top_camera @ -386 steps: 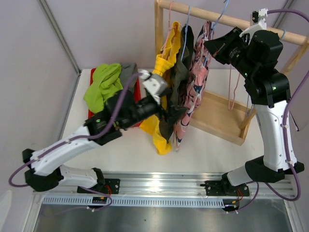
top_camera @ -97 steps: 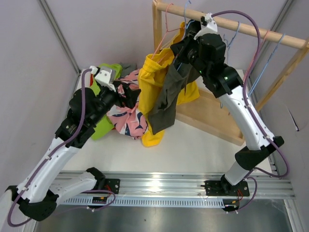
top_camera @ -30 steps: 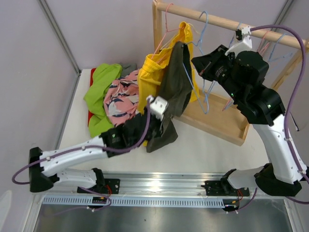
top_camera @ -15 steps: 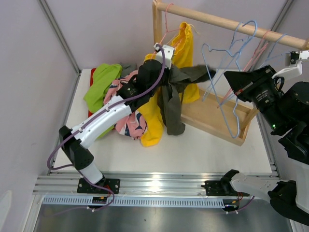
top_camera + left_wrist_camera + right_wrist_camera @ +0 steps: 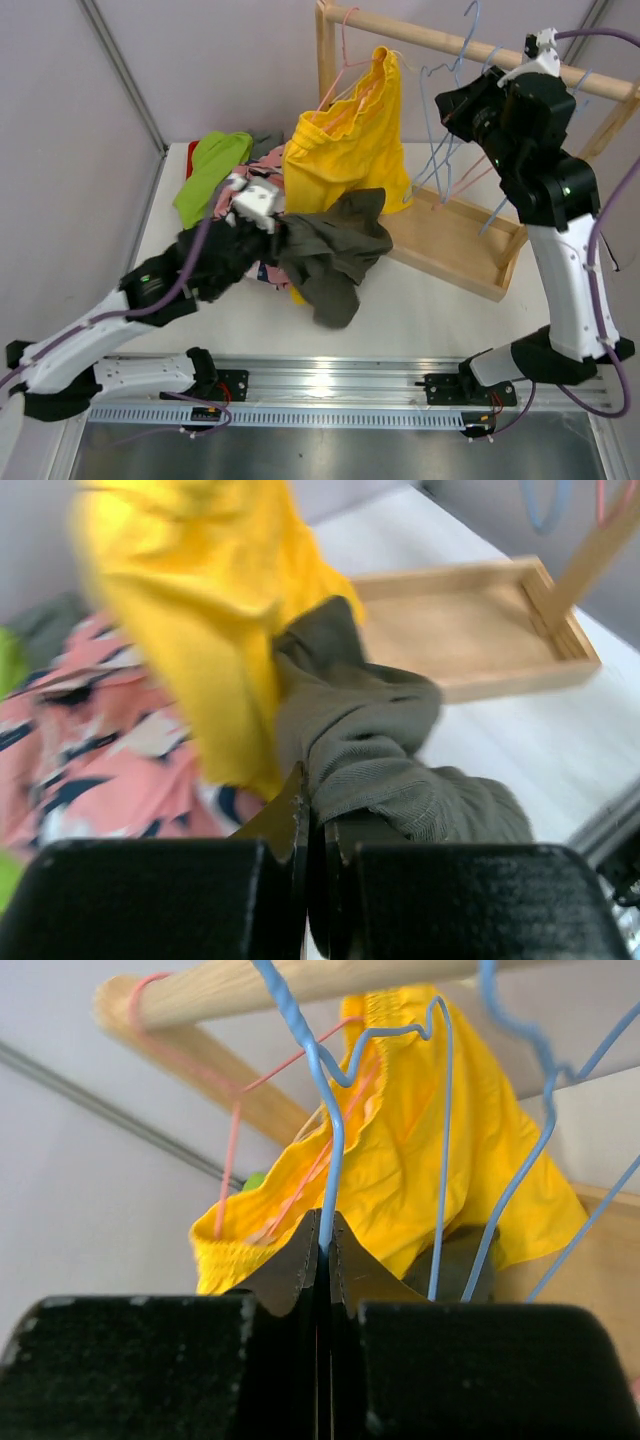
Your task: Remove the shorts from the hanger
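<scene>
A flat white surface [image 5: 440, 310] carries everything. At its back right stands a shallow, rectangular pale wooden tray [image 5: 450, 238], set at an angle. At the back left lies a heap of soft cloth: lime green shorts [image 5: 213, 170] outermost, grey shorts [image 5: 265, 147] just behind them and pink floral print shorts [image 5: 80, 750] beside them, nearer the middle.
</scene>
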You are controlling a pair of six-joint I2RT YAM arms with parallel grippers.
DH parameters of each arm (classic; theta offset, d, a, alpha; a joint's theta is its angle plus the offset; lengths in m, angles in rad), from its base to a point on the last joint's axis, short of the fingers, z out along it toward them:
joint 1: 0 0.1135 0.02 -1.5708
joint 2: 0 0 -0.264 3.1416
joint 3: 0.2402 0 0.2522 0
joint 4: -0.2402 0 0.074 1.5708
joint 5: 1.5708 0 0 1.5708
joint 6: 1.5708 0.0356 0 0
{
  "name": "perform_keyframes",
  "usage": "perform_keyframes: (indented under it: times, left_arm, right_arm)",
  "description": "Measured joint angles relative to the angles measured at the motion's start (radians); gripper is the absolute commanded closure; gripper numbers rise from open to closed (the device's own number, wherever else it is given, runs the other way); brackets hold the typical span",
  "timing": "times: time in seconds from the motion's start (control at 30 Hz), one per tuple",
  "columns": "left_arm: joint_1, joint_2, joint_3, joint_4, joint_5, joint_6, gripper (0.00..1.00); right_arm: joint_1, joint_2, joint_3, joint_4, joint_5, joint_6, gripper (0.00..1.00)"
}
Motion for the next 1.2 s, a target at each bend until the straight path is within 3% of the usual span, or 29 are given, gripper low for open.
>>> perform_keyframes:
  times: [0.17,0.33,0.57,0.73,0.83,0.93,0.97,1.03,1.07,1.2]
  left_arm:
    - [0.002,-0.169,0.043,-0.184,-0.155,-0.029,1.00]
    - [0.002,-0.171,0.161,-0.312,-0.309,-0.003,1.00]
    - [0.023,-0.082,0.325,-0.261,-0.444,0.199,1.00]
    - [0.190,0.006,0.447,-0.153,-0.406,0.322,1.00]
    - [0.307,0.101,0.577,-0.126,-0.360,0.353,1.00]
    - [0.435,0.204,0.723,-0.111,-0.275,0.351,1.00]
    - [0.480,0.250,0.772,-0.110,-0.244,0.346,1.00]
    - [0.549,0.335,0.885,-0.121,-0.198,0.343,1.00]
    - [0.578,0.389,0.949,-0.114,-0.174,0.341,1.00]
    - [0.693,0.546,1.091,-0.079,-0.062,0.310,1.00]
  right_arm:
    - [-0.105,0.113,0.020,0.037,-0.091,0.002,1.00]
    - [-0.116,0.113,-0.050,0.087,-0.153,0.016,1.00]
    - [-0.113,-0.024,-0.333,0.229,-0.190,0.037,1.00]
    - [-0.114,-0.138,-0.450,0.270,-0.200,0.048,1.00]
    - [-0.116,-0.184,-0.514,0.309,-0.200,0.059,0.91]
    - [-0.117,-0.228,-0.590,0.338,-0.209,0.073,0.69]
    - [-0.116,-0.247,-0.626,0.318,-0.218,0.076,0.53]
    - [-0.117,-0.267,-0.670,0.299,-0.229,0.082,0.38]
    - [-0.117,-0.275,-0.691,0.289,-0.233,0.085,0.26]
    - [-0.126,-0.315,-0.759,0.254,-0.240,0.087,0.10]
